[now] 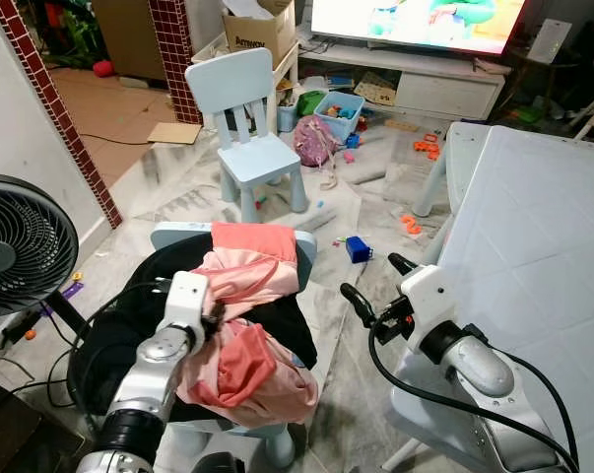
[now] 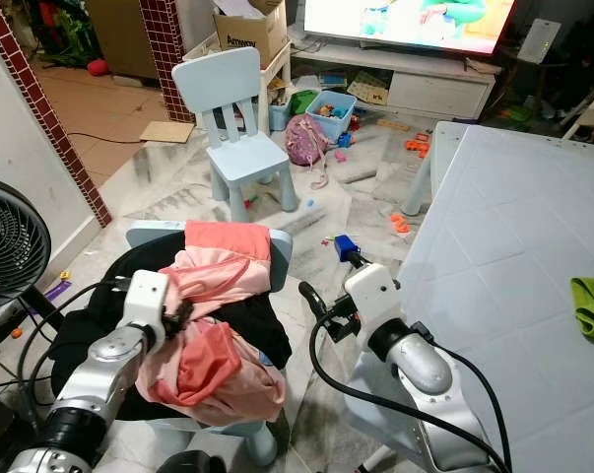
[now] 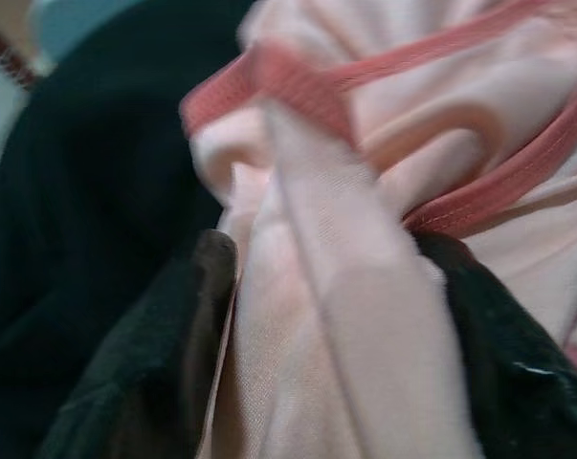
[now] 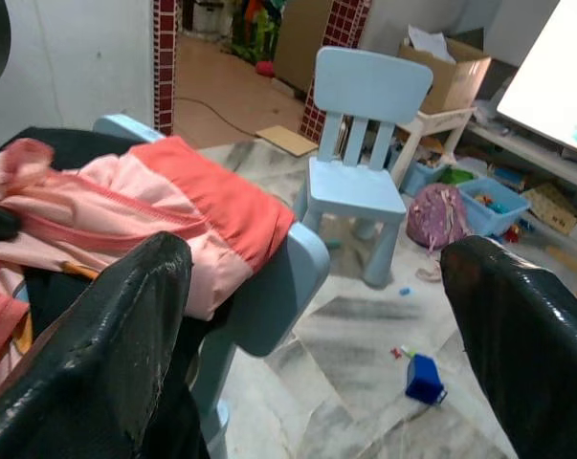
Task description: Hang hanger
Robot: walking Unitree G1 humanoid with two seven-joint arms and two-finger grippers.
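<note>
Hanger: I cannot make one out; if present, I judge it buried in the pink garment [image 1: 247, 281] heaped on the near blue chair [image 1: 304, 248].
Left gripper [image 1: 214, 317]: open around a fold of that garment, fingers [image 3: 207, 287] either side of the cloth.
Right gripper [image 1: 367, 284]: spread wide, holding nothing, just beside the chair.
Method: I lift slowly, checking that the black clothing [image 1: 282, 330] stays down.
Hazard: cloth slipping; the fan [image 1: 21, 246] cable nearby.

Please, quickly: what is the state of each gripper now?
Left gripper: open around the pink garment.
Right gripper: open, holding nothing.
</note>
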